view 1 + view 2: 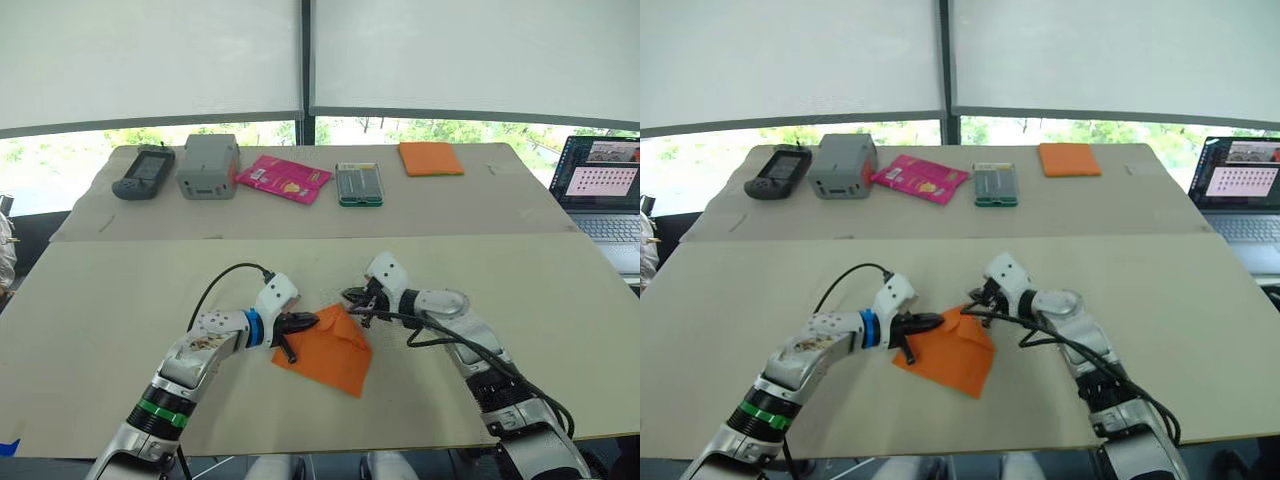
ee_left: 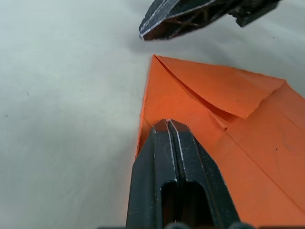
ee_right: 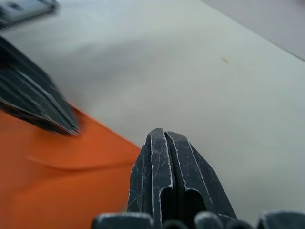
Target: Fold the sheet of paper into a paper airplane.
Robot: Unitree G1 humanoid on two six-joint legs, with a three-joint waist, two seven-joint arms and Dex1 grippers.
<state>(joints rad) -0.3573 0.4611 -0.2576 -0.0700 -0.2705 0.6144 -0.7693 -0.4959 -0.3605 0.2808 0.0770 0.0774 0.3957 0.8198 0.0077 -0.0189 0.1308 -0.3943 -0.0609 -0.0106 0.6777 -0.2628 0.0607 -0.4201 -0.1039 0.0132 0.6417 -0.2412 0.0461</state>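
The sheet of paper (image 1: 328,352), bright orange with one corner flap folded over, lies flat on the near table. My left gripper (image 1: 306,322) is shut, and its closed fingertips (image 2: 167,125) rest on top of the sheet near its left edge, with nothing between them. My right gripper (image 1: 352,297) is also shut and empty. It hovers just beyond the sheet's far pointed corner (image 2: 155,57), and its fingertips (image 3: 162,136) stand over bare table beside the orange edge. The two grippers face each other a few centimetres apart.
On the far table stand a black handheld device (image 1: 144,172), a grey box (image 1: 208,166), a pink packet (image 1: 284,179), a green-edged case (image 1: 359,184) and a thick orange pad (image 1: 430,158). An open laptop (image 1: 605,190) sits at the right edge.
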